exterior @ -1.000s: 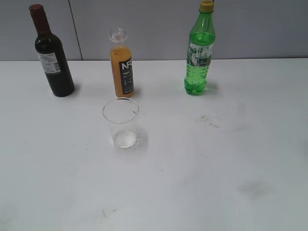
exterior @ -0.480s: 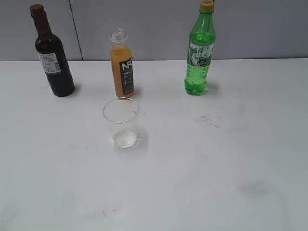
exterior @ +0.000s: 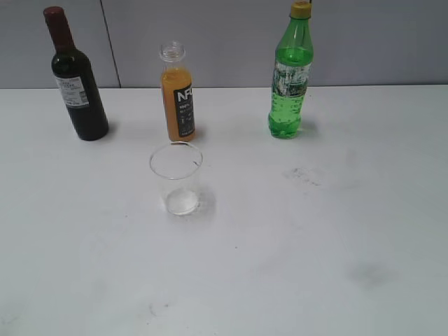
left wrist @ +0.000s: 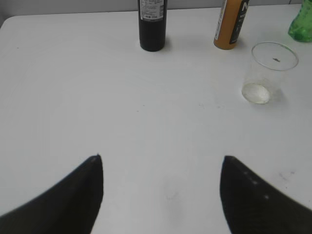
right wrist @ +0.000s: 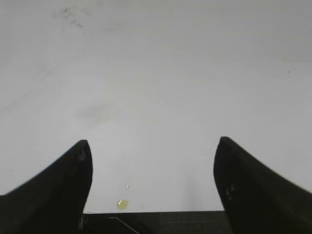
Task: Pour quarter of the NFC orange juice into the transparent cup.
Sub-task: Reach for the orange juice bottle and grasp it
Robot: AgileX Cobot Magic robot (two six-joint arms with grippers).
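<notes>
Checking the exterior view first, I find the juice [exterior: 178, 98] standing upright in the upper left-centre of the frame, uncapped, its clear neck bare above the orange fill. The cup [exterior: 176, 178] stands just in front of it, near but apart, upright and holding no orange liquid; only a faint clear film shows at its base. A wine bottle [exterior: 75, 80] stands at upper left and a green bottle [exterior: 289, 78] at upper right, both well apart from the working pair. The table [exterior: 336, 231] carries a few grey smudges at right of centre.

From the left wrist view, the left gripper [left wrist: 163, 168] hangs over bare table at the bottom of the frame, jaws spread wide with nothing between them. The juice sits at the upper right of that view, partly cut off by the top edge, with the cup below and right of it. From the right wrist view, the right gripper [right wrist: 153, 151] is likewise spread wide and empty over bare table; a small yellowish droplet [right wrist: 122, 203] lies at lower centre. Neither task item appears in that view.

My assessment: no part of the task is done. The juice level looks full and neither arm shows in the exterior view. Remaining: reach and grasp the juice, carry it over the cup, tilt for roughly a quarter, set it back.
</notes>
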